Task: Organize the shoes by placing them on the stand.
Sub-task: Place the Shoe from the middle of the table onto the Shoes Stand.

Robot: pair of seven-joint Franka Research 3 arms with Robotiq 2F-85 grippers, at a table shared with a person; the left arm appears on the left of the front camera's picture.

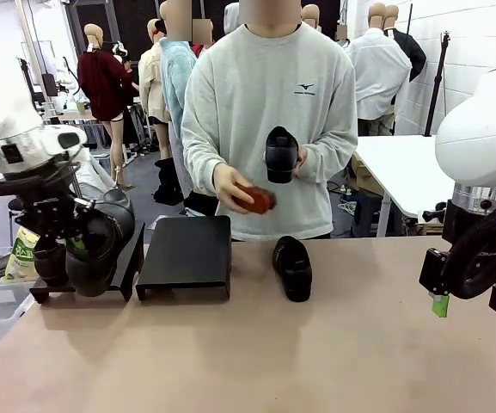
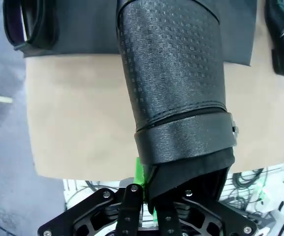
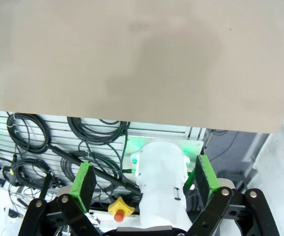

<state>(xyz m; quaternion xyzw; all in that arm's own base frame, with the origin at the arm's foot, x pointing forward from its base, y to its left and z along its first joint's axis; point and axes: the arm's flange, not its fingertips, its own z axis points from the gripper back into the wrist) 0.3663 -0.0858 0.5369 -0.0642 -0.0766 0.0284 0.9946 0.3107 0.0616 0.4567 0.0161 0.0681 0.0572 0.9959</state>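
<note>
Black textured strap shoe [image 2: 173, 83] is clamped at its collar in the closed jaws of the left gripper [image 2: 149, 189], at the low black stand [image 1: 130, 262]. Released tilted, it could topple against the neighbouring black shoe [image 1: 50, 261]. The right gripper [image 1: 470, 301] jaws stand wide, empty.

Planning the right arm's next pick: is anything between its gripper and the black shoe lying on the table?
Nothing visible: only bare beige tabletop lies between the open right gripper and the glossy black round-toed shoe.
</note>
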